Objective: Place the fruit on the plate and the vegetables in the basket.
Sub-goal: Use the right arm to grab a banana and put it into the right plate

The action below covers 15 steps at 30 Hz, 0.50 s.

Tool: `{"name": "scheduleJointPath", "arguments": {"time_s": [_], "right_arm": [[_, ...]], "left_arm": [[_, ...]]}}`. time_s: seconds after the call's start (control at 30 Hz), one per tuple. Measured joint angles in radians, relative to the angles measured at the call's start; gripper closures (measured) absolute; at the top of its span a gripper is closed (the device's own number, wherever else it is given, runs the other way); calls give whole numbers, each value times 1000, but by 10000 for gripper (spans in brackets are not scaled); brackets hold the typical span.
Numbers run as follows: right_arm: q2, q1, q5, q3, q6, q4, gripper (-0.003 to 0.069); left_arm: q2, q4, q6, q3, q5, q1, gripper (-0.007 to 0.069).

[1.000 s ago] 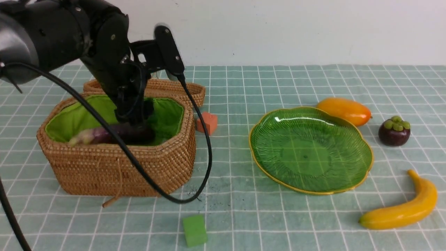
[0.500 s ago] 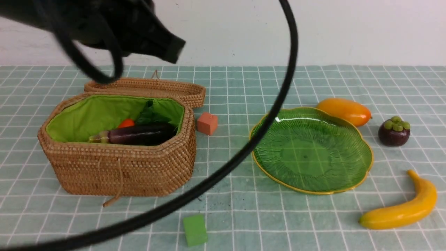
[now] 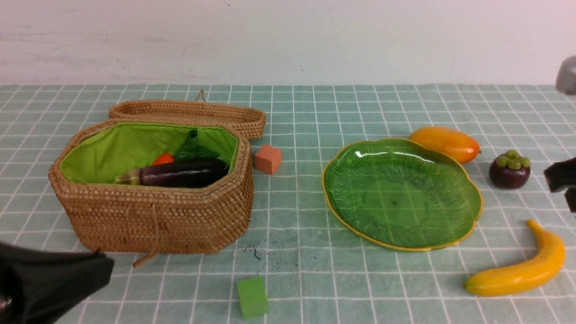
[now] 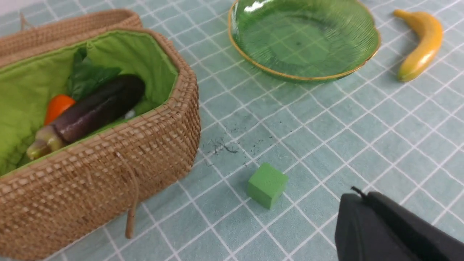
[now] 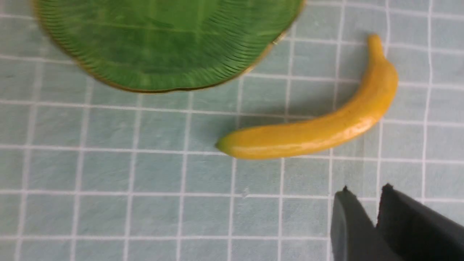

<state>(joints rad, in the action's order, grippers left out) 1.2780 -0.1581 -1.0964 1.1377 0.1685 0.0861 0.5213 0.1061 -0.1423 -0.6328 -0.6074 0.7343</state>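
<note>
Nearest you, your left hand [image 4: 359, 203] sits low in the bottom left corner of the front view, fingers pressed together, holding nothing. Just past it on the tabletop [image 3: 315, 270] you've got the green cube [image 3: 252, 297] at bottom center and the banana [image 3: 517, 270] lying at lower right. Your right hand [image 5: 366, 194] hovers near the banana, fingers a crack apart, nothing between them. Middle left is the basket [image 3: 153, 216], with its lid [image 3: 189, 111] lying open behind it. The eggplant [image 3: 180, 173] lies inside with the carrot [image 3: 163, 159] tucked behind it. The orange-pink cube [image 3: 268, 159] sits just right of the basket. Middle right is the plate [image 3: 396, 198]. Farther back at right, the mangosteen [image 3: 509, 170] and mango [image 3: 445, 143] are on the tabletop off the plate, the mango right by its rim.
</note>
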Motion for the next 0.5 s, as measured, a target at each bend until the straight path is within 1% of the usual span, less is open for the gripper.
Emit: {"name": "scheduleJointPath", "arguments": {"time_s": [0.03, 0.07, 0.13, 0.2, 0.23, 0.27, 0.3, 0.37, 0.43, 0.47, 0.5], "right_arm": [[7, 6, 9, -5, 7, 0, 522], [69, 78, 59, -58, 25, -23, 520], [121, 160, 120, -100, 30, -71, 515], [156, 223, 171, -120, 34, -123, 503], [161, 230, 177, -121, 34, -130, 501], [194, 284, 226, -129, 38, -195, 475], [203, 296, 231, -130, 38, -202, 466], [263, 351, 290, -130, 36, -285, 391], [310, 366, 324, -130, 9, -319, 330], [315, 366, 329, -130, 9, -322, 324], [355, 369, 362, -130, -22, -338, 278]], "left_arm": [[-8, -2, 2, 6, 5, 0, 638], [-74, -16, 12, 46, 36, 0, 638], [-134, -21, 13, 81, 60, 0, 638], [-165, -23, 13, 94, 63, 0, 638], [-167, -23, 13, 95, 64, 0, 638], [-180, -26, 13, 102, 65, 0, 638], [-182, -27, 13, 103, 65, 0, 638], [-185, -30, 13, 106, 65, 0, 638], [-185, -30, 13, 106, 66, 0, 638], [-185, -30, 13, 106, 66, 0, 638], [-185, -27, 14, 106, 67, 0, 638]]}}
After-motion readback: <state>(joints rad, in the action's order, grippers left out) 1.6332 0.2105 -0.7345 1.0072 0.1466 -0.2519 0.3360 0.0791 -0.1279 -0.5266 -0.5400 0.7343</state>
